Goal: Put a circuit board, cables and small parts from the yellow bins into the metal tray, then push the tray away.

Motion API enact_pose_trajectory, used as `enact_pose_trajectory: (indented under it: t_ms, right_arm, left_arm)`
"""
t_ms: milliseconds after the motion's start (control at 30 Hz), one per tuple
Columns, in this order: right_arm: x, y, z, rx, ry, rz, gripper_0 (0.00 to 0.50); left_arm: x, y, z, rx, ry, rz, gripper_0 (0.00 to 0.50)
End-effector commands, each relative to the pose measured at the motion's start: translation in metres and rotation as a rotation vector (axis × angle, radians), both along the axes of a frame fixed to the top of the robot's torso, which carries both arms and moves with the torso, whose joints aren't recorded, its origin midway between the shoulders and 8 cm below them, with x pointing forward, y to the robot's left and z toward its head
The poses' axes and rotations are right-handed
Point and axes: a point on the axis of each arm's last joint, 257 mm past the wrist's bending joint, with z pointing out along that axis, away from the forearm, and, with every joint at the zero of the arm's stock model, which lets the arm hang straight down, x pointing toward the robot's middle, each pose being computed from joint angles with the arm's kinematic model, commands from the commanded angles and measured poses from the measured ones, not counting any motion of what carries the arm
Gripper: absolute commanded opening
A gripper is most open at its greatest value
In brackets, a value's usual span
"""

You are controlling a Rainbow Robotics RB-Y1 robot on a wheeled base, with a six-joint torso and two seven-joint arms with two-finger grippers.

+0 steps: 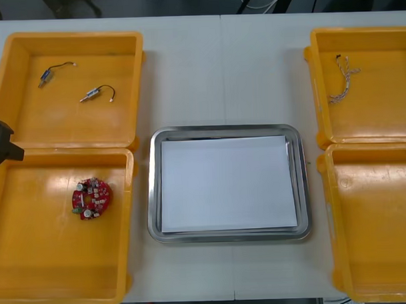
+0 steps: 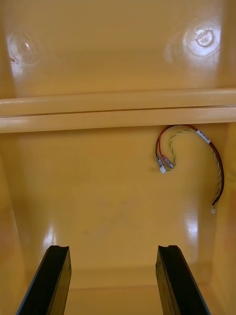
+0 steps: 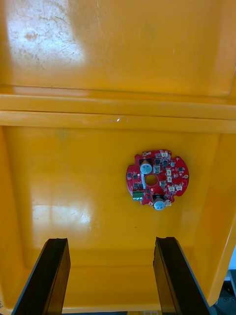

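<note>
left end effector (image 3: pixel 112 242) open near round red circuit board (image 3: pixel 156 178) | right end effector (image 2: pixel 112 248) open near red and yellow cable (image 2: pixel 166 161) | first pick: you reach, lower, straddle the board

Light table (image 1: pixel 187 72) with a seam down its middle, dark floor (image 1: pixel 184 2) beyond the far edge, pale cord (image 1: pixel 256 2) there
</note>
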Motion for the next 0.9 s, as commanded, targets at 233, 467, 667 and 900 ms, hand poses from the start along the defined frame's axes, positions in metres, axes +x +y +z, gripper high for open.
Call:
enact_pose_trajectory:
  t_ms: [233, 467, 667, 900]
  right_arm:
    - [0.0026, -0.0070, 0.0211, -0.039, -0.040, -0.004, 0.500]
    - [0.0026, -0.0070, 0.0211, -0.039, -0.040, -0.004, 0.500]
    - [0.0026, -0.0070, 0.0211, -0.039, -0.040, -0.004, 0.500]
    - [0.0026, -0.0070, 0.0211, -0.039, -0.040, -0.004, 0.500]
  left_arm:
    - [-0.0043, 0.0140, 0.0122, 0.077, -0.020, -0.057, 0.500]
    - [-0.0043, 0.0140, 0.0122, 0.077, -0.020, -0.057, 0.500]
    - [-0.0043, 0.0140, 0.0122, 0.077, -0.020, -0.057, 0.500]
    - [-0.0043, 0.0140, 0.0122, 0.077, -0.020, -0.057, 0.500]
